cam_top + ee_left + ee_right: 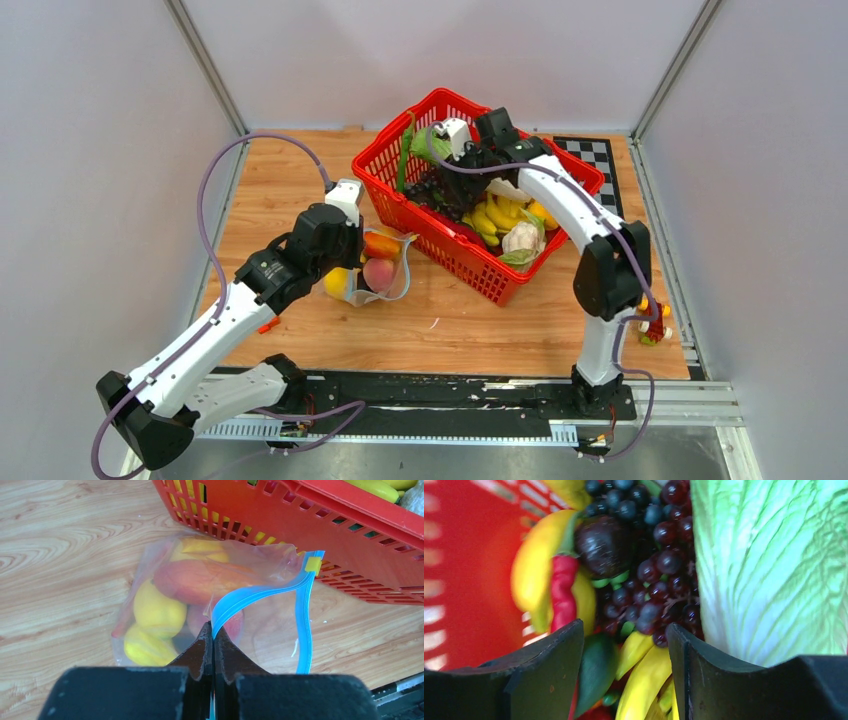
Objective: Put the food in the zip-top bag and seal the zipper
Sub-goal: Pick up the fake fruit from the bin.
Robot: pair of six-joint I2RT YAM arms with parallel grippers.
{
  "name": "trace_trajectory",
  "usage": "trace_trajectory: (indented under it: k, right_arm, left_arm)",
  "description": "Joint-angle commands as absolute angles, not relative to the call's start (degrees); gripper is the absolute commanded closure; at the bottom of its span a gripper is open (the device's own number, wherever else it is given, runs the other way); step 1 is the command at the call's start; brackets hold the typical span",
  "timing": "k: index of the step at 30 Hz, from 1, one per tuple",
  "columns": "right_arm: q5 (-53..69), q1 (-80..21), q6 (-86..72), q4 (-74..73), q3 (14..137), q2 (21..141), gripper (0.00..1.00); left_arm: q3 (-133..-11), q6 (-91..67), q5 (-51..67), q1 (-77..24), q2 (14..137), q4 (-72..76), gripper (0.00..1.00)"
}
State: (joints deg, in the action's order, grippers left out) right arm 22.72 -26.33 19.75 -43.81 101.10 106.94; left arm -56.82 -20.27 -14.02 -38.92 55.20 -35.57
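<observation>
1. Left gripper (213,636), jaws pressed together, pinches the teal zipper (260,591).
2. Zip-top bag (388,268), holding food (159,611), lies at the basket's (385,185) eight o'clock.
3. Right gripper (626,645), spread, hangs above grapes (659,580) in the basket.

red basket (440,248), green-white cabbage (769,565), cauliflower (522,238), wooden table (450,330)

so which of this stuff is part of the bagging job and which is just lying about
Part of the job:
zip-top bag
zipper, pinched by the shut left gripper
yellow fruits already inside
bananas not yet bagged
right gripper, open
red basket

Just lying about:
cabbage
checkerboard
small toy at the table's right edge
</observation>
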Motion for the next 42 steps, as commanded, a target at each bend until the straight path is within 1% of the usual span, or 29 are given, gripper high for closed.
trace_trajectory:
  k: [1,2,4,5,7,10,13,16,19,22,25,27,29,31,34,36,38,42]
  right_arm:
    - [12.84,-26.21,15.33,-45.04,107.82,114.05,0.34]
    - [8.72,-26.20,14.44,-45.37,108.37,114.69,0.33]
    - [-3.35,-26.05,11.81,-44.58,108.18,115.71,0.30]
    - [-6.60,-25.70,11.48,-44.77,107.54,115.50,0.29]
    - [-7.77,-24.52,10.88,-45.97,106.31,113.95,0.29]
    - [-0.23,-22.53,11.74,-46.58,101.24,109.20,0.29]
    - [11.33,-20.80,14.62,-49.22,97.35,105.10,0.23]
    - [15.47,-20.75,16.32,-54.70,96.58,105.39,0.23]
    - [17.07,-20.92,16.54,-58.21,97.07,107.67,0.26]
    - [17.22,-20.92,16.28,-58.13,97.16,109.78,0.29]
    - [21.25,-20.96,16.25,-59.14,98.51,111.97,0.32]
    - [21.64,-21.21,15.73,-59.30,99.07,113.04,0.34]
    - [19.62,-21.50,15.35,-59.39,99.63,113.20,0.47]
    - [18.02,-21.49,14.78,-58.65,99.80,112.30,0.64]
    - [17.31,-21.53,14.38,-57.15,99.35,109.09,0.82]
    - [17.19,-21.53,14.20,-56.83,99.15,106.16,0.92]
    - [17.55,-21.53,14.56,-57.31,99.07,102.85,0.99]
    - [16.28,-21.52,15.36,-57.41,97.61,96.69,1.00]
  left_arm:
    - [-57.10,-20.83,-14.27,-38.85,54.53,-34.19,1.00]
    - [-57.27,-20.86,-14.17,-38.85,54.56,-34.35,1.00]
    - [-57.39,-20.98,-13.99,-38.85,54.36,-34.50,1.00]
    - [-57.33,-21.00,-13.93,-38.86,54.20,-34.67,1.00]
    - [-57.25,-21.09,-14.04,-38.86,53.80,-35.07,1.00]
    - [-56.83,-21.18,-14.51,-38.88,53.32,-35.30,1.00]
    - [-56.67,-21.20,-14.63,-38.85,53.23,-35.03,1.00]
    - [-56.86,-20.94,-14.11,-38.88,53.92,-34.68,1.00]
    - [-57.25,-20.68,-13.62,-38.85,54.66,-34.47,1.00]
    - [-57.23,-20.73,-13.47,-38.88,54.85,-34.28,1.00]
    - [-57.03,-20.83,-13.35,-38.90,54.56,-34.29,1.00]
    - [-56.91,-20.78,-13.71,-38.87,54.30,-34.57,1.00]
    - [-56.79,-20.91,-14.09,-38.86,54.06,-34.72,1.00]
    - [-56.60,-20.92,-14.31,-38.86,53.82,-34.71,1.00]
    - [-56.60,-20.90,-14.41,-38.85,53.99,-34.51,1.00]
    - [-56.69,-20.83,-14.24,-38.89,54.25,-34.45,1.00]
    - [-56.78,-20.70,-14.17,-38.90,54.56,-34.30,1.00]
    - [-56.78,-20.65,-14.15,-38.85,54.82,-34.12,1.00]
